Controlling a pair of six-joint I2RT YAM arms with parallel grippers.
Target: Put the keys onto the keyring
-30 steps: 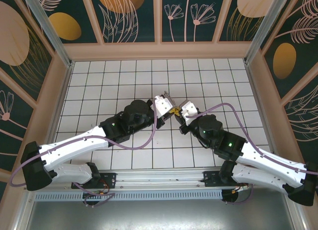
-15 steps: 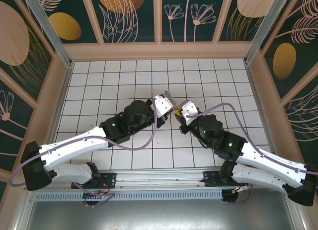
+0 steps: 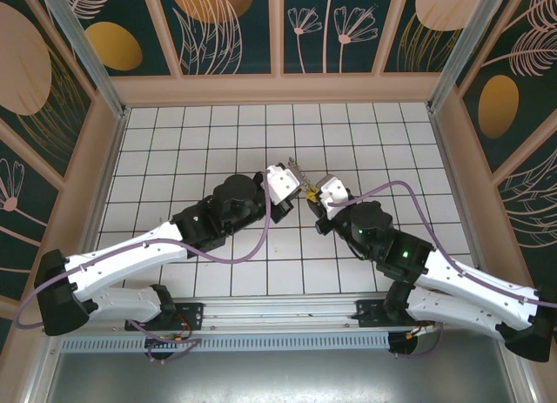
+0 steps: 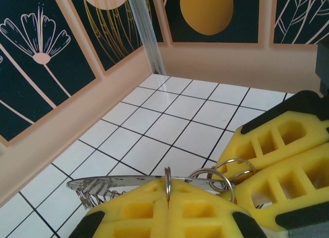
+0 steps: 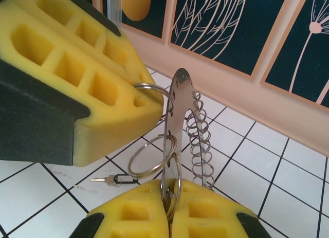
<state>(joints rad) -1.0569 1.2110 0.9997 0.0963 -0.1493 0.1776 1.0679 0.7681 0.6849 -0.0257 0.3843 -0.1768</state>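
Two white robot arms reach from the near edge of a white tiled surface [image 3: 165, 151] and meet near its middle. The left tool [image 4: 168, 194] is fully closed, its yellow foam fingers pinching a small split loop that hangs from the keyring [image 5: 178, 102]. The right tool [image 5: 170, 197] is also fully closed, gripping the keyring's flat metal band edge-on. Between them, the two tools hold the keyring roughly level, raised off the tiles. A wire coil and several small loops fringe the band.

Just beneath, a tiny key [image 5: 107, 180] with a black head lies flat on a tile, apart from both tools.

The keyring looks light, thin, stiff and slick, and likely to pivot in a pinch. Its flat band offers the firmest hold. The key looks light and awkward to lift from flat, and its black head seems the best place to grip.

Beyond, the surface runs to beige walls [image 3: 278, 88] topped by dark teal panels [image 3: 235, 29] with flowers and orange discs.
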